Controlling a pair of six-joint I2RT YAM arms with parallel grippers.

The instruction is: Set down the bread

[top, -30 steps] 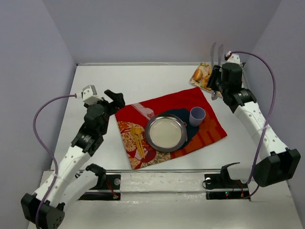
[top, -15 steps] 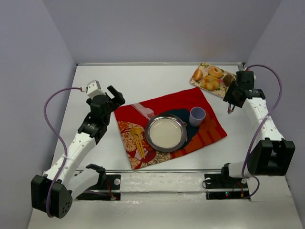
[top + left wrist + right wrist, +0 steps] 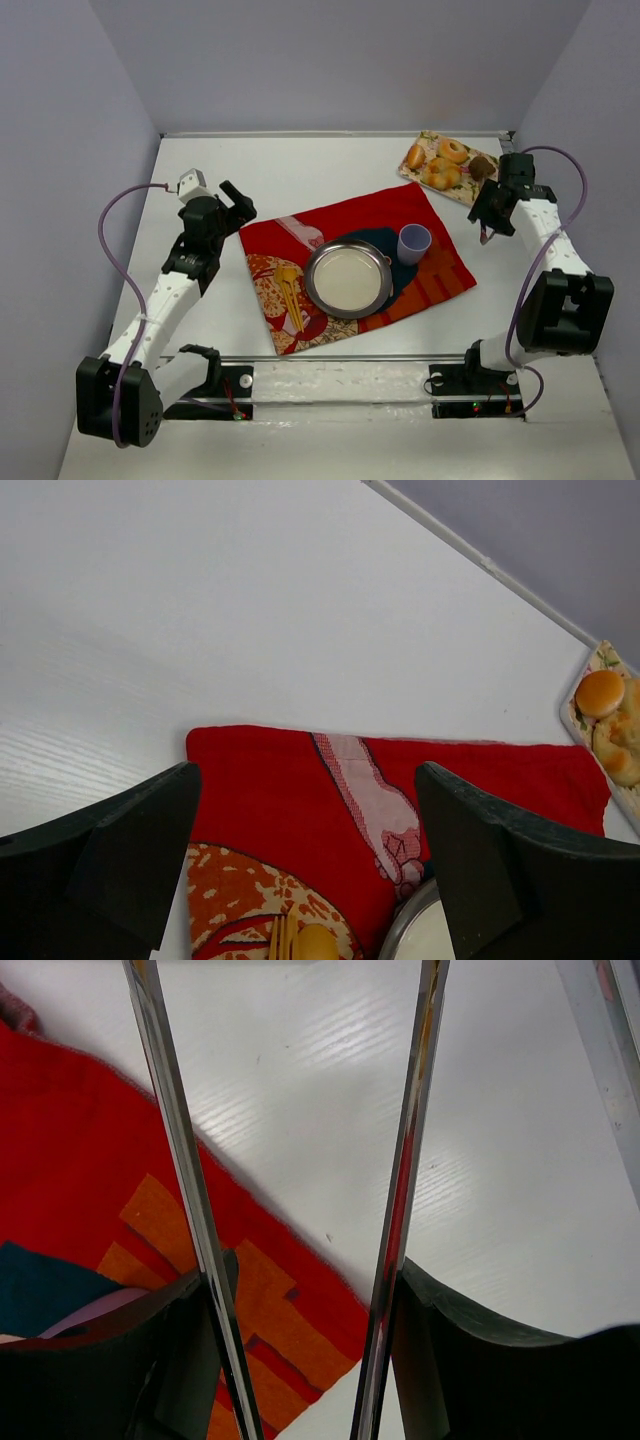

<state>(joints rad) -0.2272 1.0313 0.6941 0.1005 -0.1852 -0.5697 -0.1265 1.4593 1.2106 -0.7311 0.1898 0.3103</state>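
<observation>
The bread is a small round golden-orange bun at the left end of a floral tray at the back right. It also shows at the right edge of the left wrist view. My right gripper is right of the red cloth and in front of the tray. It holds metal tongs, one blade against each finger, their tips spread and empty over the table and the cloth's corner. My left gripper is open and empty at the cloth's left edge.
The tray also holds a ring bagel, a dark muffin and paler rolls. On the red cloth lie a steel plate, a lavender cup and wooden cutlery.
My right arm swung away from above the tray to the right and down, taking the tongs with it. My left arm lowered slightly.
</observation>
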